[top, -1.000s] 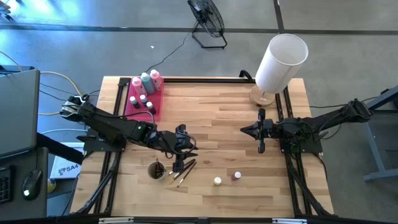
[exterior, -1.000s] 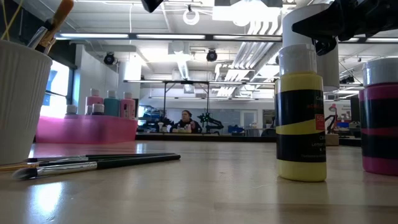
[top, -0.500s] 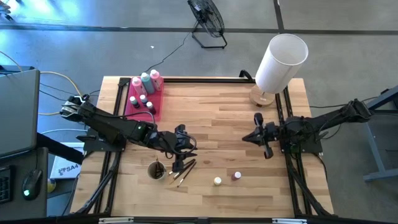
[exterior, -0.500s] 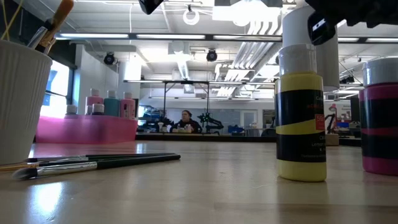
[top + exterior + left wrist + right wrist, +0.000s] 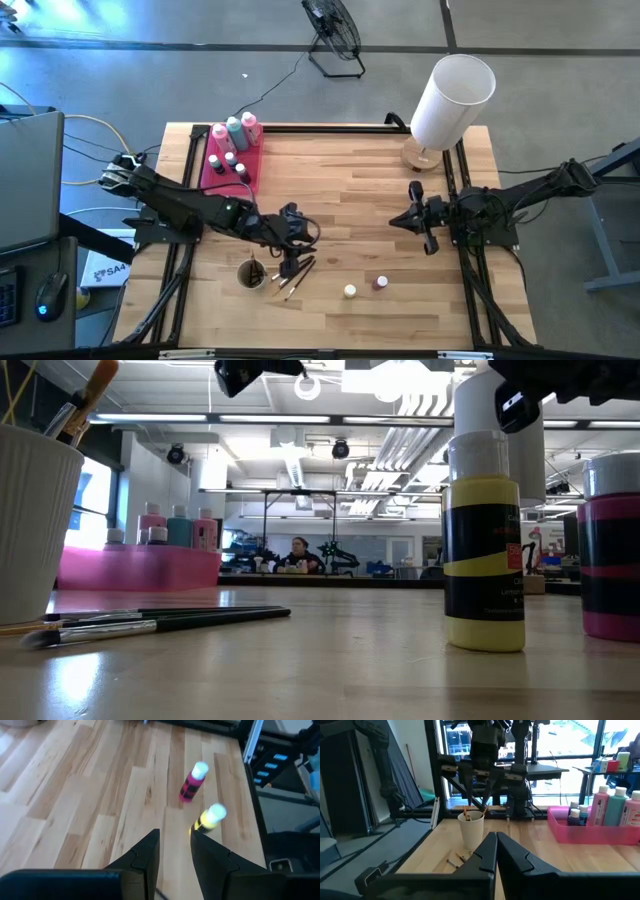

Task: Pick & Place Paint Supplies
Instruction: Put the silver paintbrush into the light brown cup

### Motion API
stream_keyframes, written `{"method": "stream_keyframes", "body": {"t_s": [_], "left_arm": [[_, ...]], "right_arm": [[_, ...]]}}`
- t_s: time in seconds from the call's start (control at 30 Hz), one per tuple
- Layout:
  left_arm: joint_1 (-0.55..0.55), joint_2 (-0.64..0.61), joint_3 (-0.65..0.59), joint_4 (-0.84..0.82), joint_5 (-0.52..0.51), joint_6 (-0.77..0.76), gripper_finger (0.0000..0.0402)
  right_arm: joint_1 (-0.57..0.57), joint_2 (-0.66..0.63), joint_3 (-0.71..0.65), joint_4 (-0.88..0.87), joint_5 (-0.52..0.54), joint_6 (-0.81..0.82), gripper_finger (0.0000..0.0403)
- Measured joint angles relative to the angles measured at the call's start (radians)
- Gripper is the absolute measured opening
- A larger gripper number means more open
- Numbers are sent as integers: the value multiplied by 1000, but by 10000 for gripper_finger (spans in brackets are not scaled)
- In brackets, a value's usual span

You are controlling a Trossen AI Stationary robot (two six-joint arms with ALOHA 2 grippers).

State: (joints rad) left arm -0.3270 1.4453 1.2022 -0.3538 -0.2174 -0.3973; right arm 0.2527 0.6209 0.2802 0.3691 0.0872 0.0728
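High view: a pink tray (image 5: pixel 216 172) is seen at the table's (image 5: pixel 340 190) far left corner, with three bottles (image 5: pixel 235 131) and small pots (image 5: pixel 230 162) standing in it. A white lampshade (image 5: pixel 452 98) stands at the far right corner. A cup (image 5: pixel 251 273) sits near the front, with brushes (image 5: pixel 297 274) lying just beside it. A yellow pot (image 5: pixel 349 291) and a pink pot (image 5: pixel 381 283) stand apart toward the front centre. The left gripper (image 5: pixel 290 244) is held above the brushes; the right gripper (image 5: pixel 421 212) is held over bare wood, right of centre.

Low view: the cup (image 5: pixel 35 525) is seen at the left edge with a brush handle (image 5: pixel 88 396) sticking out. Brushes (image 5: pixel 150 622) lie flat on the wood. The yellow pot (image 5: pixel 484 540) and pink pot (image 5: pixel 610 545) stand upright close to the lens. The tray (image 5: pixel 140 567) and bottles (image 5: pixel 176 525) are farther back. A person (image 5: pixel 298 553) is seated in the room beyond.

Left wrist view: the left gripper (image 5: pixel 174 837) is shown with its fingers parted by a narrow gap, nothing held between them. The yellow pot (image 5: pixel 209 817) and pink pot (image 5: pixel 193 781) are seen ahead on the wood.

Right wrist view: the right gripper (image 5: pixel 495 839) is shown with its fingers pressed together, empty. The cup (image 5: pixel 471 828), tray (image 5: pixel 592 832) and bottles (image 5: pixel 615 805) are seen beyond.
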Motion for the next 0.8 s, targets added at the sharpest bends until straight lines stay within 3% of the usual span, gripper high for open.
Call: {"method": "stream_keyframes", "body": {"t_s": [0.57,0.73,0.8], "left_arm": [[112,173,218,-198,130,50,106],[111,204,228,-220,131,1,106],[111,206,221,-300,140,-28,106]], "right_arm": [[0,42,0,0,21,-26,3],[0,53,0,-5,32,-43,3],[0,54,0,-3,43,-44,3]]}}
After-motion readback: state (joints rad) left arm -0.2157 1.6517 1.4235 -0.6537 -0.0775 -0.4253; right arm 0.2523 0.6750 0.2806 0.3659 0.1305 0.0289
